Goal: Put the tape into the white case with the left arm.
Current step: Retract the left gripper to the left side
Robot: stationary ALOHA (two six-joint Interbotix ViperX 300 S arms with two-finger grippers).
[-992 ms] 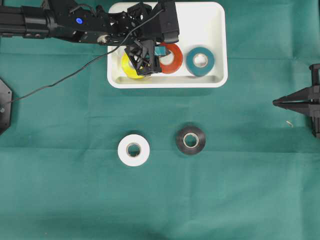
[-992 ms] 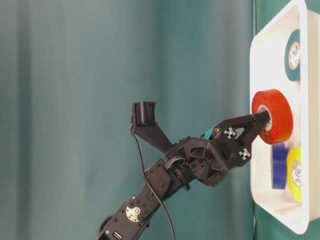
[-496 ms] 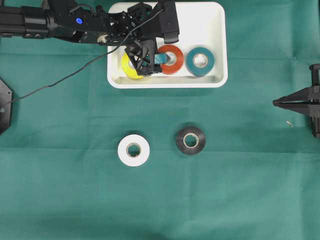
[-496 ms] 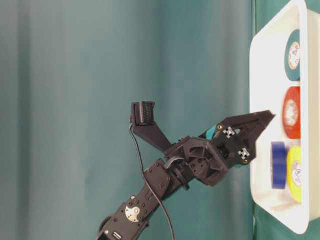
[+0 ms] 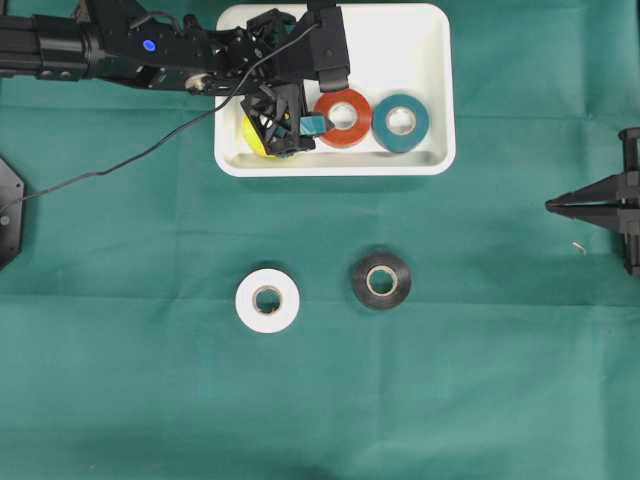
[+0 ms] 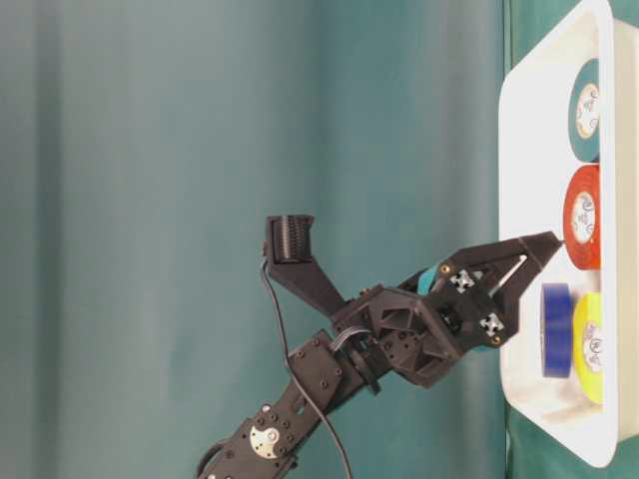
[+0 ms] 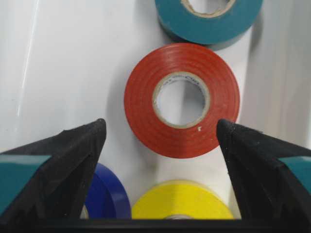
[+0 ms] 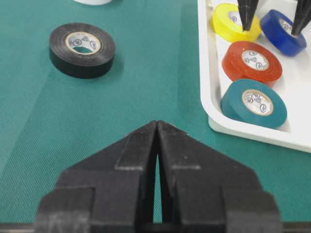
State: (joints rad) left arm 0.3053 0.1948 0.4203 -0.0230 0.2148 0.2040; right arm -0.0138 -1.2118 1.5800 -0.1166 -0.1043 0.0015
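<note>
Left wrist view: my left gripper (image 7: 160, 160) stands wide, its two black fingers (image 7: 73, 160) spread to either side with nothing between them. The red tape (image 7: 182, 99) lies flat on the floor of the white case (image 7: 63, 63), just ahead of my fingertips and centred in the gap, touching neither finger. Beyond it sits the teal tape (image 7: 209, 19), right beside the red one. Closer to me, under my palm, lie the yellow tape (image 7: 182, 201) and, by my left finger, the blue tape (image 7: 104, 194), which stands on its edge.

In the overhead view my left gripper (image 5: 300, 125) reaches over the case (image 5: 430, 90), covering most of the yellow roll (image 5: 250, 135), with the red tape (image 5: 343, 118) just off my fingertips and the teal tape (image 5: 400, 122) past it. Well outside the case, on the green cloth (image 5: 120, 380), a white tape (image 5: 268, 300) and a black tape (image 5: 381, 280) lie flat near each other.

The table-level view shows my fingers (image 6: 519, 254) hanging above the case (image 6: 519, 150), tips close to the red roll (image 6: 582, 218) without touching it.

My right gripper (image 8: 158, 145) rests far off to the side, its fingers pressed together and gripping nothing, pointing toward the case with the black tape (image 8: 82, 48) ahead on its left.
</note>
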